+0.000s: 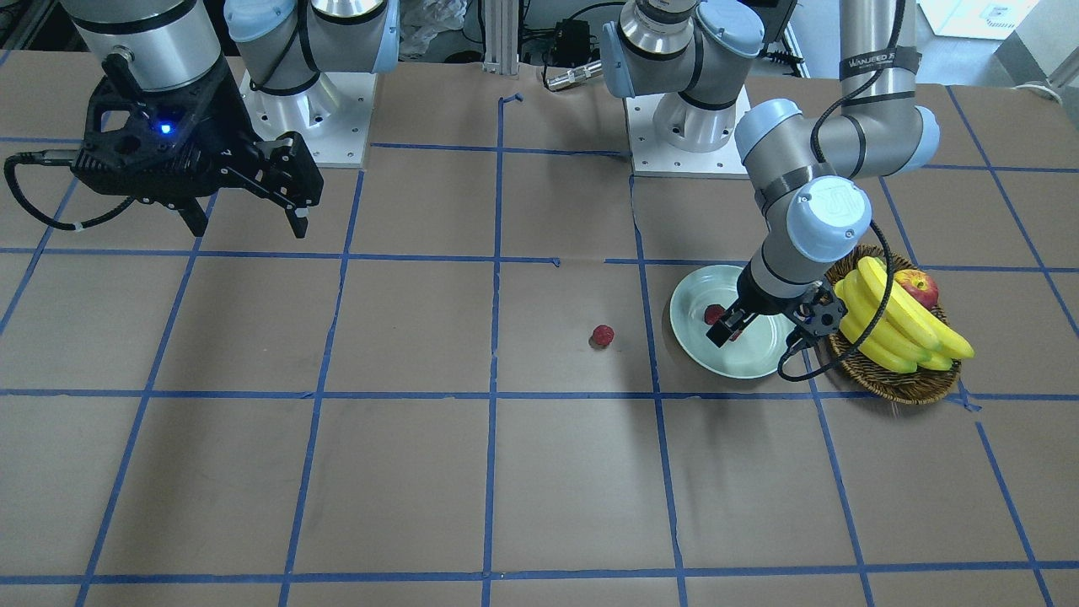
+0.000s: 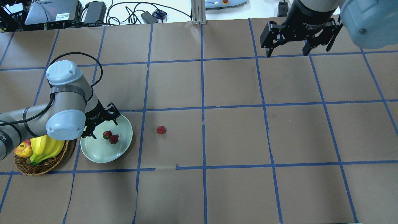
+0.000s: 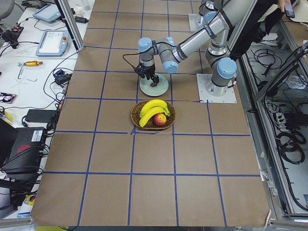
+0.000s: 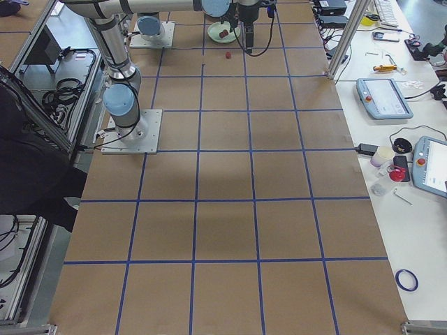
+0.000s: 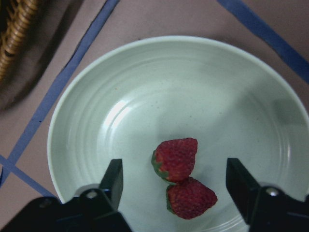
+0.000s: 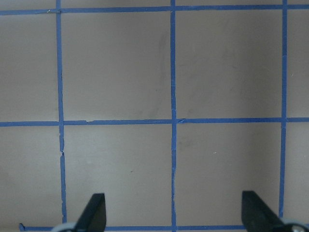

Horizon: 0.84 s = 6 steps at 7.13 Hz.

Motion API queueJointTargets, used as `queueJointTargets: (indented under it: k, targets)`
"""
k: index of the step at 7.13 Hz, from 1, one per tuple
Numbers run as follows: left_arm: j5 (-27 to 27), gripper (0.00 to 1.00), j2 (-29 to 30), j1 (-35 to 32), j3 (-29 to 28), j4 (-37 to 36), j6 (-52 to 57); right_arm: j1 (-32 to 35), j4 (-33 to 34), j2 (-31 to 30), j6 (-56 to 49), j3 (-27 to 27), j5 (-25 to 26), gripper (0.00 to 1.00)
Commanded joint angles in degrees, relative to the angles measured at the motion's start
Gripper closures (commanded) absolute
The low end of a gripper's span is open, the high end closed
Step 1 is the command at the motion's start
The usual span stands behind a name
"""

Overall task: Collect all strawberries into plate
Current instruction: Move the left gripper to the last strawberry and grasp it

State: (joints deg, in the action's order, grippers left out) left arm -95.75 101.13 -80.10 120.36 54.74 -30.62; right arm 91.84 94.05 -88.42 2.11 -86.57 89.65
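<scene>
Black fingers (image 5: 113, 180) of the left gripper (image 5: 175, 169) are filling the bottom of the left wrist view. They are standing wide apart and gripping nothing. Beneath the gap between them, an upper strawberry (image 5: 176, 158) and a lower strawberry (image 5: 192, 198) are lying on the floor of the plate (image 5: 145, 96). The two berries are touching each other, with their green caps turned the same way. Whether the fingertips are touching the plate cannot be told.

In the overhead view the plate is sitting toward the left edge of the table (image 2: 233, 133), which is covered in brown paper under a grid of blue tape. A wicker basket (image 2: 43, 168) is sitting just beside the plate, on the side nearer that left edge. It is holding a bunch of bananas (image 2: 45, 147) and an apple (image 2: 23, 148).

A third strawberry (image 2: 160, 129) is lying on the bare paper. It is near the plate but clear of its rim, on the side facing the middle of the table.

Over the right half of the table, the right gripper (image 2: 286, 53) is hanging high above the surface and well apart from everything else. Its fingers (image 6: 94, 210) are spread wide and empty. Its own camera is showing only paper and tape lines below.
</scene>
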Motion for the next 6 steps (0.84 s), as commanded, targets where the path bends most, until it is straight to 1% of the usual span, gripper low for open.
queueJointTargets:
  k: [1, 2, 3, 5, 6]
  targets:
    - [-0.05, 0.0, 0.38, -10.02, -1.79, -0.16, -5.48, 0.0, 0.0, -0.09, 0.0, 0.0, 0.0, 0.0]
    - [0.21, 0.0, 1.43, -14.51, -2.93, -0.16, -10.11, 0.0, 0.0, 0.0, 0.0, 0.0, 0.0, 0.0]
    - [1.61, 0.0, 2.74, -17.43, -3.72, -0.51, -12.33, 0.0, 0.0, 0.0, 0.0, 0.0, 0.0, 0.0]
    - [3.81, 0.02, 5.73, -19.56, -3.91, -4.89, -12.53, 0.0, 0.0, 0.0, 0.0, 0.08, 0.0, 0.0]
    - [3.82, 0.04, 6.35, -19.66, -3.91, -5.0, -12.71, 0.0, 0.0, 0.0, 0.0, 0.08, 0.0, 0.0]
